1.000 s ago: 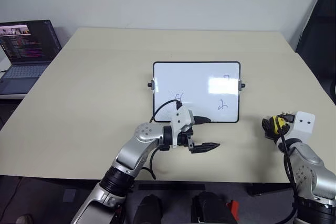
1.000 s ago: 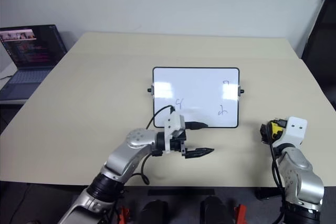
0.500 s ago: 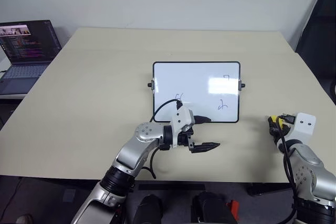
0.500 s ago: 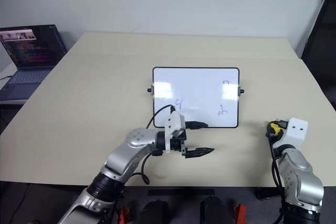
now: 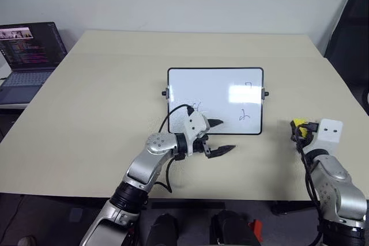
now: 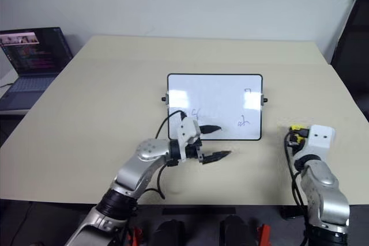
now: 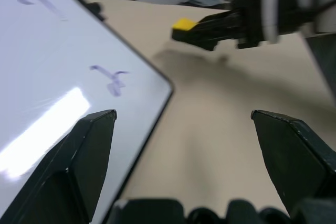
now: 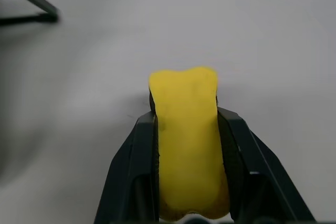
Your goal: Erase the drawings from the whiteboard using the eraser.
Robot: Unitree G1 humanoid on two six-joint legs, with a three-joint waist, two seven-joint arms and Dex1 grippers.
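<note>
The whiteboard (image 5: 215, 101) stands upright in the middle of the table, with thin dark drawings (image 5: 245, 116) near its right side and one more by its lower left edge. My left gripper (image 5: 223, 137) hovers open at the board's lower edge, one finger in front of the board and the other off it. In the left wrist view the board's corner (image 7: 47, 77) and a drawn mark (image 7: 113, 80) sit between the spread fingers. To the board's right, my right gripper (image 5: 299, 128) is shut on the yellow eraser (image 8: 186, 140), which it holds just above the table.
An open laptop (image 5: 26, 56) stands on a separate surface at the far left. Something dark, like a chair (image 5: 351, 33), stands past the table's right edge. The beige table (image 5: 104, 96) is bare around the board.
My right gripper closed on the eraser, then rose and shifted a little toward the board. My left gripper moved up to the board's lower edge and turned slightly.
</note>
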